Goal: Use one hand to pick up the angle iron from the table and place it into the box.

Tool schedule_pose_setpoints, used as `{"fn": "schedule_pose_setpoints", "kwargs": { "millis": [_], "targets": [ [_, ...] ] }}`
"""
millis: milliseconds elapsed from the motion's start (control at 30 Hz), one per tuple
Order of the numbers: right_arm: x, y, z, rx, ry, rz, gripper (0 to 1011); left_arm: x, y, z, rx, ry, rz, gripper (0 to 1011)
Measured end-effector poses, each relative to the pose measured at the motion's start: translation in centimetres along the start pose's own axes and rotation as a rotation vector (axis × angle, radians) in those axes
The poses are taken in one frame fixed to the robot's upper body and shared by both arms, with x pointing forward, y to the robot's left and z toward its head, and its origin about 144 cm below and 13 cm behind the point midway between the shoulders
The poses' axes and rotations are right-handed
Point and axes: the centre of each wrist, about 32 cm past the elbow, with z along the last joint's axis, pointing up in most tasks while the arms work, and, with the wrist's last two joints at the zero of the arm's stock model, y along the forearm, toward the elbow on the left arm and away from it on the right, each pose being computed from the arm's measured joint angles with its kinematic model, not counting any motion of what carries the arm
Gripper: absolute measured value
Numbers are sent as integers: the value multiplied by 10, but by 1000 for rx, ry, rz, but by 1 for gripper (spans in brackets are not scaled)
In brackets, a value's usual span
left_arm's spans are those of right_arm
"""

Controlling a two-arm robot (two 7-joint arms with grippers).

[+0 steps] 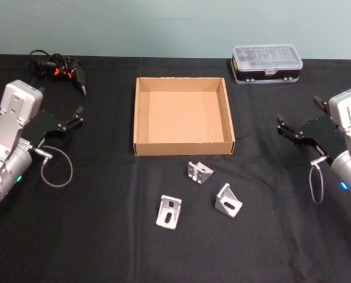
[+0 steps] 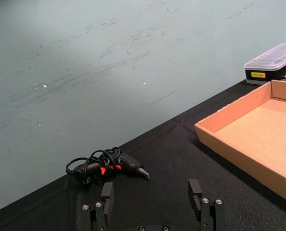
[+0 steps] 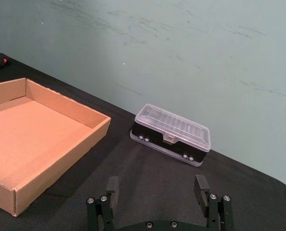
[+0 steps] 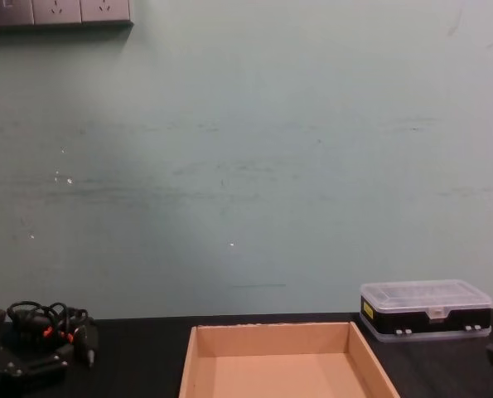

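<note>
Flanking the box [image 1: 183, 148], well clear of its walls — left gripper [image 1: 77, 117] released; right gripper [image 1: 298, 114] released.

clear-lidded black case [image 1: 267, 64] far right | corded black tool [image 1: 60, 69], maybe glue gun, far left

The left arm [image 1: 13, 127] and right arm [image 1: 349, 147] have boxy silver-grey casings, each with a small lit dot. The left gripper [image 1: 78, 117] and right gripper [image 1: 299, 113] are black, with silver screws [image 2: 95, 205] at the finger bases. A thin grey cable [image 1: 57, 171] loops at each wrist.
</note>
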Motion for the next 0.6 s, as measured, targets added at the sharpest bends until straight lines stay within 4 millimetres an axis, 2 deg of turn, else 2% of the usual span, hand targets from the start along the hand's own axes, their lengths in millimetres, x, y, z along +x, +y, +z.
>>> {"fn": "schedule_pose_setpoints", "kwargs": {
  "millis": [600],
  "targets": [
    [0, 0, 0, 0, 0, 0, 1000, 0, 0, 0, 0, 0, 0, 1011]
  ]
}}
